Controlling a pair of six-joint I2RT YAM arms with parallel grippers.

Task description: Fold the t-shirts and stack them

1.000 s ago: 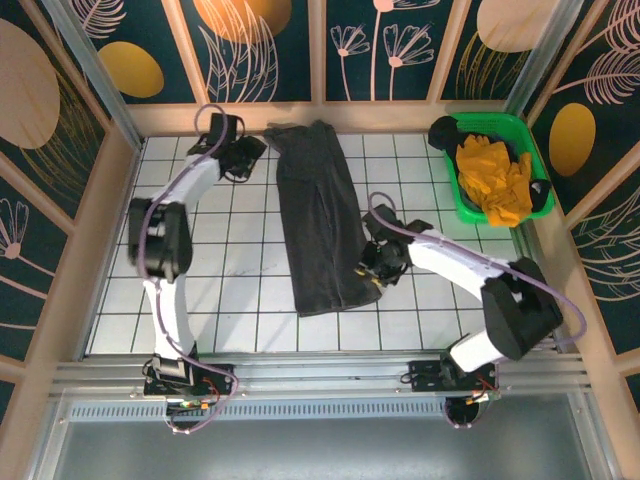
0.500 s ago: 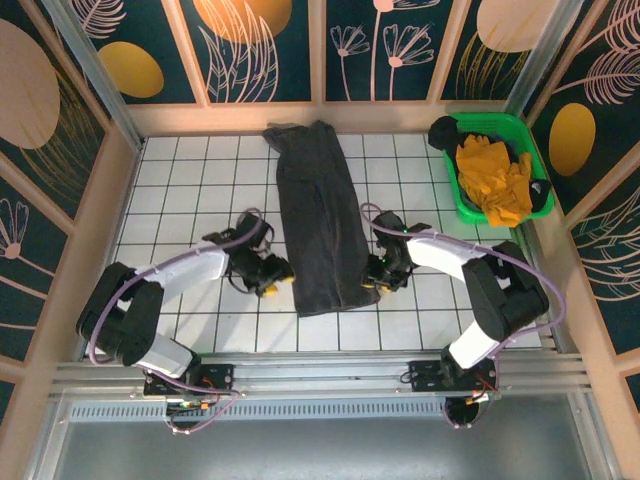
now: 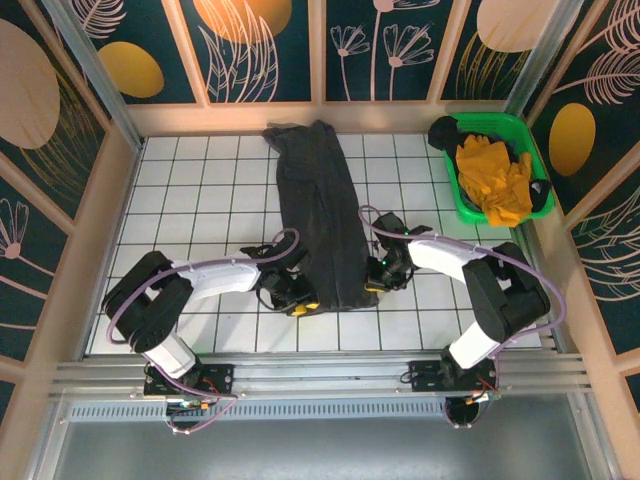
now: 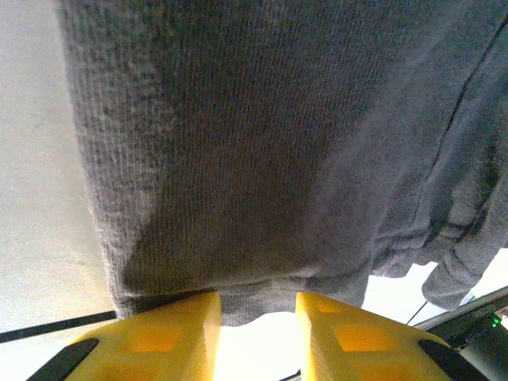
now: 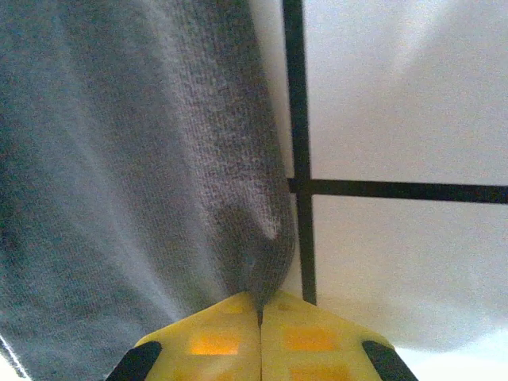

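Note:
A long dark charcoal-grey t-shirt (image 3: 318, 215) lies in a narrow strip down the middle of the tiled table. My left gripper (image 3: 305, 305) is at its near left corner. In the left wrist view the yellow fingers (image 4: 175, 329) stand apart, and the t-shirt's hem (image 4: 262, 143) reaches just between their tips. My right gripper (image 3: 375, 285) is at the shirt's near right edge. In the right wrist view that gripper (image 5: 260, 305) is shut, pinching a fold of the grey cloth (image 5: 119, 175) above the white tile.
A green plastic bin (image 3: 497, 121) stands at the back right, holding orange cloth (image 3: 495, 180) and dark cloth. Walls ring the white tiled surface (image 3: 200, 190). A metal rail (image 3: 320, 372) runs along the near edge by the arm bases.
My left arm swung from the back left corner down to the shirt's near left corner, its jaws narrowing. My right gripper closed on the shirt's right edge.

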